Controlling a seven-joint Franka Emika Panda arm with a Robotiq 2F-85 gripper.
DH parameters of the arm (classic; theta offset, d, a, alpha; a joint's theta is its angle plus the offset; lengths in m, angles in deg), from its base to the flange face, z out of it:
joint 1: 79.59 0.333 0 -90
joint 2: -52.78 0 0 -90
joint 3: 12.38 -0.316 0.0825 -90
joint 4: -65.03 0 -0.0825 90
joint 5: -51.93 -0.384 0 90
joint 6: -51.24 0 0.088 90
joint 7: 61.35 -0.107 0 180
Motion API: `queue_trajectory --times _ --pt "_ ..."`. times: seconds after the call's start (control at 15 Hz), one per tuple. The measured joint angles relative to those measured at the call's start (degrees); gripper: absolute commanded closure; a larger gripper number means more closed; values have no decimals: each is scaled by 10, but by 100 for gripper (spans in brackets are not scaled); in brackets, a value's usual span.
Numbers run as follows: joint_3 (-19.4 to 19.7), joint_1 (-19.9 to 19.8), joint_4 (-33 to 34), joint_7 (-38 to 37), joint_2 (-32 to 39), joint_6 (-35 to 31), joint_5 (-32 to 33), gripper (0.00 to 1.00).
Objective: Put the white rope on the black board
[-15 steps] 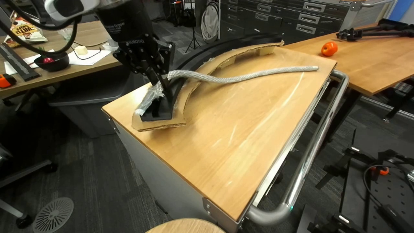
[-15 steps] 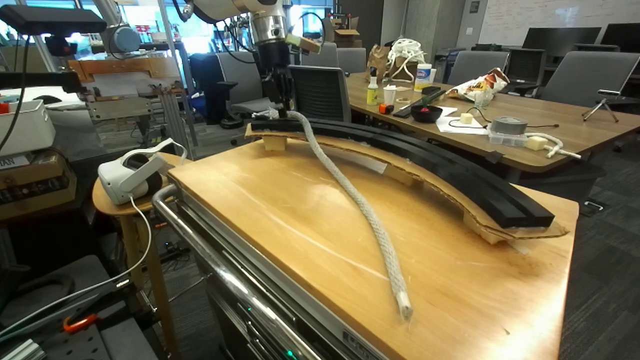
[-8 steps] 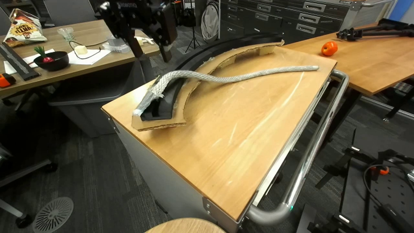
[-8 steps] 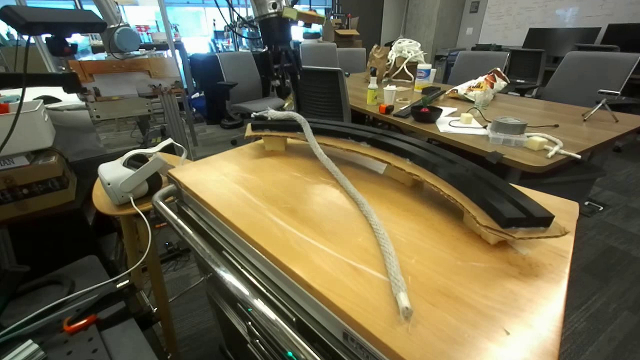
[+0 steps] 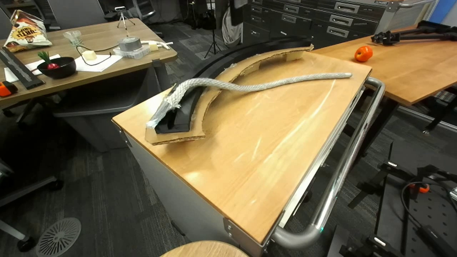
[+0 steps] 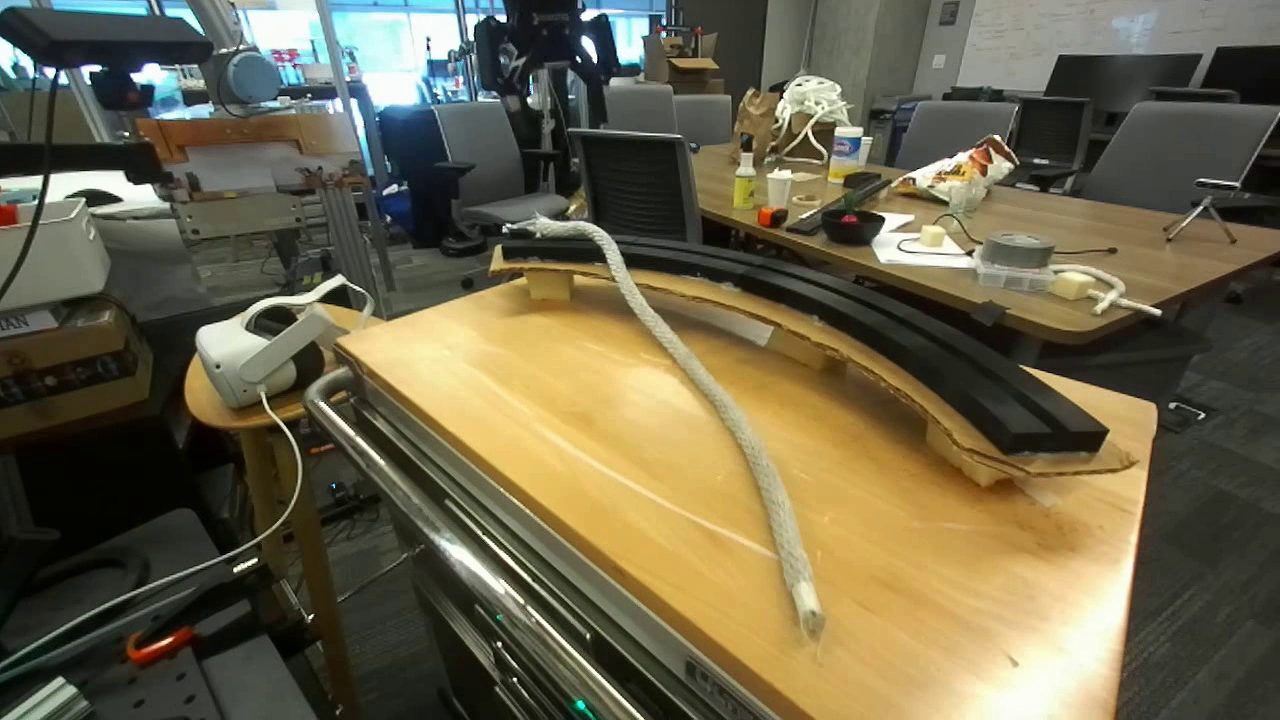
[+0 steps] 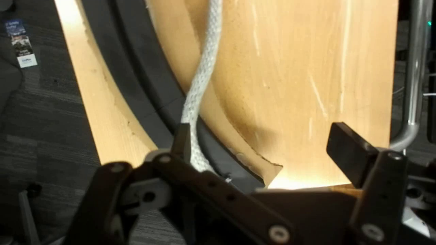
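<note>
Wrist view: the hand [image 7: 264, 146] hides one end of the white rope [image 7: 204, 71]

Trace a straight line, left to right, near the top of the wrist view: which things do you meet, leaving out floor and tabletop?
Printed leaflet, black board, cardboard, white rope, metal rail.
</note>
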Motion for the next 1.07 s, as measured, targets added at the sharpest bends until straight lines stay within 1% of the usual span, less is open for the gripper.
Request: queue_trajectory --times 0.13,0.27,0.33,0.4,0.53,0.73,1.0,1.07 --pt "3 -9 -46 -14 -39 -9 -17 0" --pt "3 -11 -62 -18 -52 -10 -20 0" --pt "2 -8 -62 -24 -49 -11 -11 0" --pt "-1 -2 -62 -47 -45 -19 10 0" --pt "-7 15 -72 -126 -37 -57 58 0" --pt "-11 35 -109 -261 -33 -106 98 0" --pt "-10 38 -189 -421 -49 -135 114 0" --pt "-10 37 -217 -430 -60 -156 112 0"
